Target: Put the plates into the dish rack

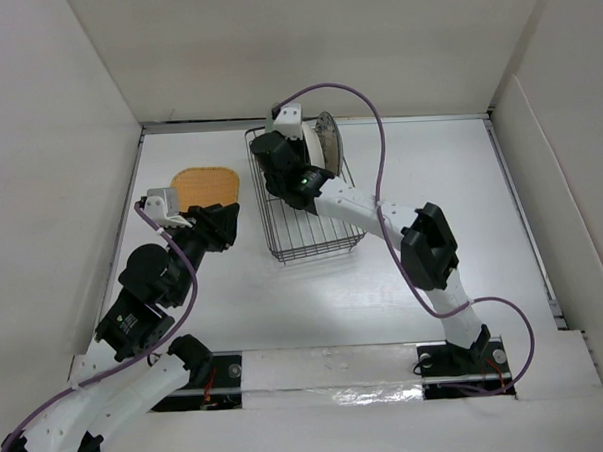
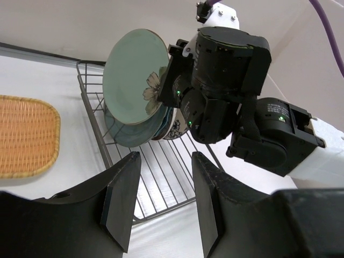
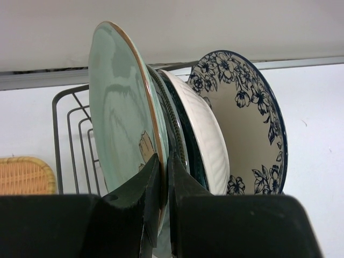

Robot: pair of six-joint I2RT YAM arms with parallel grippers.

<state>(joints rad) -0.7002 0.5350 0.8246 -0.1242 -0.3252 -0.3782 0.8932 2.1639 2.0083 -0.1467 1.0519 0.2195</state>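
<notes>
Right wrist view: the right gripper (image 3: 164, 169) is clamped on the rim of the pale mint plate with flower (image 3: 115, 118). The plate is held on edge, just beside the row of plates standing in the dish rack (image 3: 58, 134). The white plate with blue pattern (image 3: 250, 118) stands farthest back. In the top external view, the row occupies the rack's 12 o'clock end. The orange rounded-square woven mat (image 1: 207, 185) lies flat on the table (image 1: 430, 180) at the rack's 9 o'clock side. The left gripper (image 2: 161, 199), fingers apart, hovers near that mat's 5 o'clock corner.

Right gripper (image 1: 296, 154) hangs over the dish rack (image 1: 312, 236), orange woven mat (image 1: 207, 186) alongside.
</notes>
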